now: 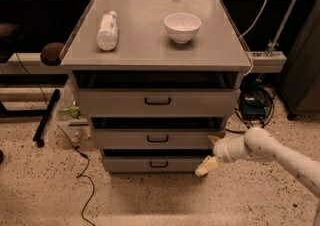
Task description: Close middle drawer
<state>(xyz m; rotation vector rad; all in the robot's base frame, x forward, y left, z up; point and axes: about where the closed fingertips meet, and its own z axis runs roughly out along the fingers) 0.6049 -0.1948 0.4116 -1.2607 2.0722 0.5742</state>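
The middle drawer [158,139] is the second of three grey fronts in the cabinet, with a small black bar handle at its centre. A dark gap shows above its front, so it stands slightly out. My gripper [211,153] is at the cabinet's lower right, next to the right end of the middle drawer's front. Its fingers are spread, one fingertip [215,140] up by the drawer's corner and the other [206,166] down by the lowest drawer [159,164]. It holds nothing.
The top drawer [158,101] also stands slightly out. A white bowl [182,26] and a lying plastic bottle [107,30] rest on the cabinet top [150,50]. A black cable [82,170] trails on the floor at left. Cables and a box [252,107] lie at right.
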